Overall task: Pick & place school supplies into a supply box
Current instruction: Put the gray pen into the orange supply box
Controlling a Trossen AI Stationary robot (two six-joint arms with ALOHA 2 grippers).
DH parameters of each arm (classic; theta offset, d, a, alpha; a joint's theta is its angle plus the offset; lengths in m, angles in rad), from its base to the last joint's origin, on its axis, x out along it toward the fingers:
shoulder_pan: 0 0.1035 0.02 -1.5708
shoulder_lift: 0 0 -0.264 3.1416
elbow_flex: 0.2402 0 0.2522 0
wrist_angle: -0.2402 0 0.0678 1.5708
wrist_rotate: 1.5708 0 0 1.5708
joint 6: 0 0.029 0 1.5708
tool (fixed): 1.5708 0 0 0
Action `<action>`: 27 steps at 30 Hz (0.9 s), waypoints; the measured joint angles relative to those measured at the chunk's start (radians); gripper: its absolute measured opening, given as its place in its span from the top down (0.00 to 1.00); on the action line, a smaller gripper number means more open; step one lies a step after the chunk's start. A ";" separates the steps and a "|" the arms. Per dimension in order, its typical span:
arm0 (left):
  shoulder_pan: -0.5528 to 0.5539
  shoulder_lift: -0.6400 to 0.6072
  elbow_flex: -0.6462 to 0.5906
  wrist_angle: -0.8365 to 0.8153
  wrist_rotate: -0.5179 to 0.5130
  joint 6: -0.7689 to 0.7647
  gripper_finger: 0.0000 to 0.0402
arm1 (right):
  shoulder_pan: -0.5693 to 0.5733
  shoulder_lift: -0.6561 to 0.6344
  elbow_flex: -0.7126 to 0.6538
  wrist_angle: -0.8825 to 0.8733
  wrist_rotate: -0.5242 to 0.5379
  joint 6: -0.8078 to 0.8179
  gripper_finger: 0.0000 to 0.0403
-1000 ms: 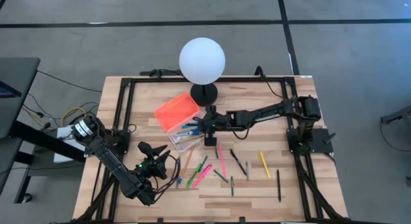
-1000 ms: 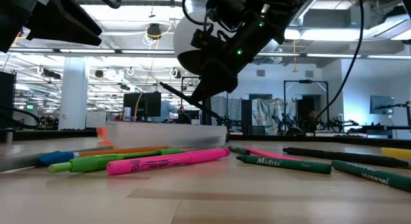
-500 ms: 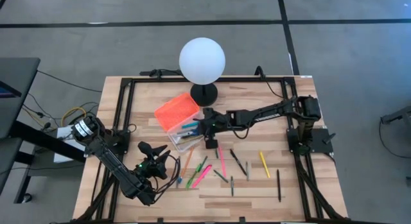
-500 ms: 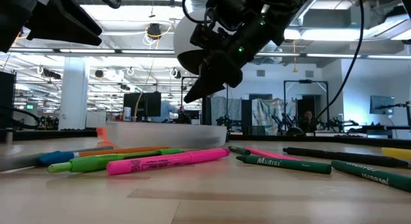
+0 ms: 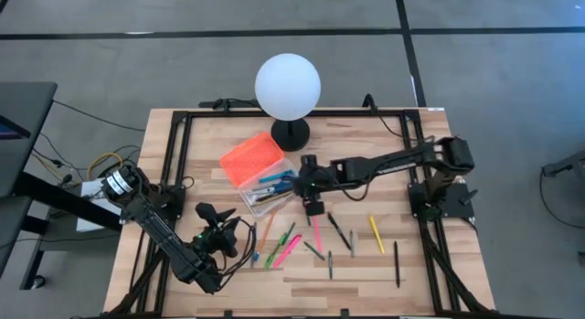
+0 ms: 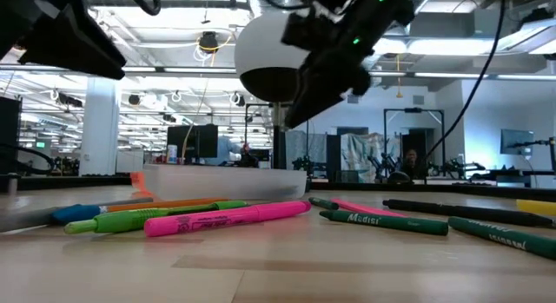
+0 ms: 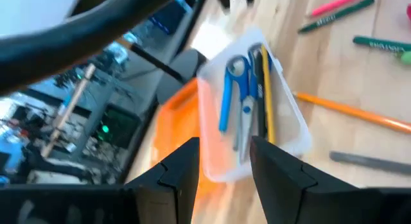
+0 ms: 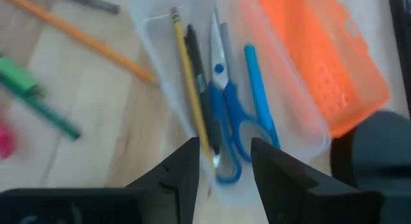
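Observation:
The supply box [image 5: 266, 188] lies open on the table, its orange lid [image 5: 250, 157] folded back beside the clear body. In it lie blue-handled scissors [image 8: 225, 124], a yellow pencil [image 8: 189, 99], a black pen [image 8: 201, 102] and a blue pen [image 8: 259, 89]. Several loose school supplies lie on the wood, among them a pink pen [image 5: 316, 229], an orange pencil [image 5: 267, 229] and a yellow pen [image 5: 376, 234]. My right gripper [image 5: 313, 204] hovers open just right of the box, above its near end [image 8: 223, 167]. My left gripper [image 5: 219, 220] waits open near the table's left front, facing the box [image 7: 253, 118].
A white globe lamp [image 5: 288, 85] on a black base [image 5: 291, 134] stands just behind the box. A black frame [image 5: 183, 154] runs around the table's edges. A pink highlighter [image 6: 230, 218] and green markers [image 6: 148, 219] lie in front of the box.
My right gripper has opened, risen and drawn back from over the box toward the table's right and near side. The box and the loose pens have stayed where they were.

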 joint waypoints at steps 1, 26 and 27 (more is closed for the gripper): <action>0.000 0.000 0.000 0.006 0.010 -0.003 0.67 | 0.007 -0.025 -0.013 -0.014 0.000 0.006 0.68; 0.069 0.000 0.022 0.264 0.393 -0.481 0.67 | 0.006 -0.626 -0.758 0.868 0.004 0.077 0.71; 0.080 0.000 0.022 0.286 0.409 -0.486 0.67 | 0.006 -0.620 -0.758 0.870 0.004 0.079 0.71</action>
